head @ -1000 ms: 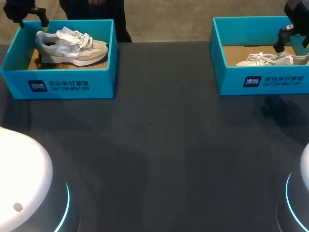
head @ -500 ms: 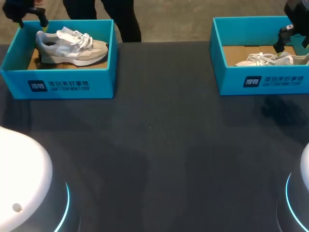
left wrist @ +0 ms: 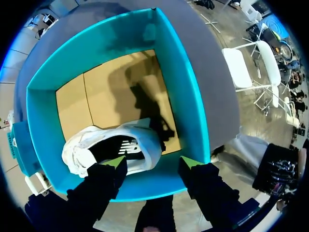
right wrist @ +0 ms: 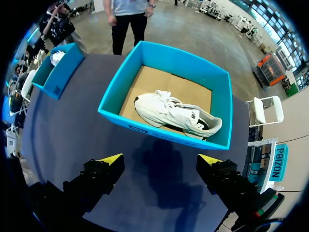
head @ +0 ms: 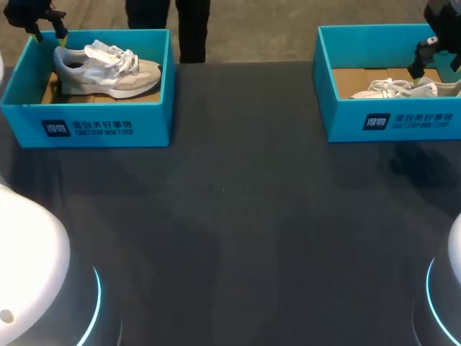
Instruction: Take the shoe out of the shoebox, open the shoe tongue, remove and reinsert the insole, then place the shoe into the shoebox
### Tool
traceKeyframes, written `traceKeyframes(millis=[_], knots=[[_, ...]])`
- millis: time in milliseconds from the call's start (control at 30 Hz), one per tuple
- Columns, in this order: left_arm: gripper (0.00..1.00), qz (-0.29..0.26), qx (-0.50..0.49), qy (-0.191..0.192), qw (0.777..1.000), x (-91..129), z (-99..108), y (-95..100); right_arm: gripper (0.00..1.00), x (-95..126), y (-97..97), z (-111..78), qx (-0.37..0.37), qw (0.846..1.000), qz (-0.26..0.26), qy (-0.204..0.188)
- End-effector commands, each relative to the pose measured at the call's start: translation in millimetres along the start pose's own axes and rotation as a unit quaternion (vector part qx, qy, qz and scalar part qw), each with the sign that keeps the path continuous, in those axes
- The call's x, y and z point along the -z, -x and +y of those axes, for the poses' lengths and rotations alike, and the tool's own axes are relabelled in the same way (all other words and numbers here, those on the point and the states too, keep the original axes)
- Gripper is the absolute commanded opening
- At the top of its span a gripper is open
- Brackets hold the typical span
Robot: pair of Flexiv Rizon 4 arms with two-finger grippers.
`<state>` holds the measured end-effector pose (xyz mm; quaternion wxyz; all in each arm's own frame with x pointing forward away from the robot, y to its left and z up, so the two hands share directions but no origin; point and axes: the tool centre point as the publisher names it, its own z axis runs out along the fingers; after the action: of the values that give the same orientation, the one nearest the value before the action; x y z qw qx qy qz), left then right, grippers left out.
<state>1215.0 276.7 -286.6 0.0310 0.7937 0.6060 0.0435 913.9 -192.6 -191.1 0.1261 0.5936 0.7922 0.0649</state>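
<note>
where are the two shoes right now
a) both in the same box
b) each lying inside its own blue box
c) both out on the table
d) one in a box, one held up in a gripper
b: one shoe lies inside the left box, and the other shoe lies inside the right box.

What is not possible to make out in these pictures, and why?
Insole of the left shoe: left wrist view, the opening is dark, and a finger of the left tool covers part of it.
Sole of the right shoe: head view, behind the front wall of the right shoebox.
Right end of the right shoebox: head view, cut off by the picture's edge.
</note>
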Motion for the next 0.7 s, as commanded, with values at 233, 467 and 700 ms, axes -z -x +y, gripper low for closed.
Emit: traceKeyframes(millis=[233,467,700], knots=[[0.64,-0.014,-0.021,-0.009,1.000,-26.1,7.5,-7.1,1.00,0.0,-0.2,-0.2,0.000,1.000,0.000,0.000],[0.67,-0.029,-0.028,-0.007,0.999,-40.2,8.6,-2.4,1.00,0.0,-0.2,-0.2,0.000,1.000,0.000,0.000],[0.72,-0.029,-0.033,-0.014,0.999,-51.0,10.9,2.2,1.00,0.0,-0.2,-0.2,0.000,1.000,0.000,0.000]])
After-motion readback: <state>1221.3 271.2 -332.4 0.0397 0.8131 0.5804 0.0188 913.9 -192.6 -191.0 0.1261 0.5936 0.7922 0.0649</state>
